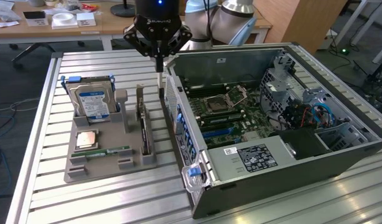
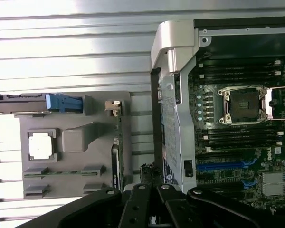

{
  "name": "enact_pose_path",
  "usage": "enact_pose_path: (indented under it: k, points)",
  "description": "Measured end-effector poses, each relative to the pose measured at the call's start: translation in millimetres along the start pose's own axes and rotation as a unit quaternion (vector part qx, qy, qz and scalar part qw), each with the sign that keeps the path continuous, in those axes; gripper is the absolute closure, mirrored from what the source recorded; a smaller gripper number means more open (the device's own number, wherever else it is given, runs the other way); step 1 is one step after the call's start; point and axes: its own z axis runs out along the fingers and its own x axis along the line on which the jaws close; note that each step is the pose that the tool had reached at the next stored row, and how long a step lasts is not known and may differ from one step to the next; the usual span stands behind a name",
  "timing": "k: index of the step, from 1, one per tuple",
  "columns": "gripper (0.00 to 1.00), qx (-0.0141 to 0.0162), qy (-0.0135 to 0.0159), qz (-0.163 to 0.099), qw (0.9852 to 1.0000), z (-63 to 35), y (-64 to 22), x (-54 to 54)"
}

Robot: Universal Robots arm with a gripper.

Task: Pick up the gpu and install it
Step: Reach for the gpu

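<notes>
Pincer [image 1: 158, 69]: you are looking at it hanging point-down with its two fingers pressed fully together; it is gripping nothing and touching nothing.
Pincer place: it is hovering above the strip of table [image 1: 103, 200] just beside the tray [image 1: 103, 170], off the tray's edge on the exterior view's right, near the tray's far end.
Gpu [image 1: 142, 122]: it is standing on its long edge in the tray's slot nearest that same edge, its silver bracket [image 1: 140, 93] sitting at the far end, nearest the pincer but apart from it.
Drive [image 1: 91, 100]: it is standing upright in the tray's far corner on the exterior view's left, well apart from the gpu.
Chip [image 1: 85, 139]: it is lying flat by the tray's edge on the exterior view's left, on the near side of the drive.
Memory stick [image 1: 103, 151]: it is standing on its long edge across the tray, just nearer than the chip.
Case [image 1: 340, 163]: it is lying open beside the tray on the exterior view's right, showing you its motherboard [image 1: 231, 112]; the pincer is hanging between tray and case.
</notes>
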Motion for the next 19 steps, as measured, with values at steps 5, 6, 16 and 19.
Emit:
enact_pose_path:
  k: [5,6,16,19]
  points:
    - [0.89,0.0,0.0,0.0,1.0,0.0,-0.8,9.7]
    - [0.89,0.0,0.0,0.0,1.0,0.0,-0.9,11.9]
    - [0.89,0.0,0.0,0.0,1.0,-0.1,-2.2,29.0]
    - [0.89,0.0,0.0,0.0,1.0,-0.1,-2.5,32.5]
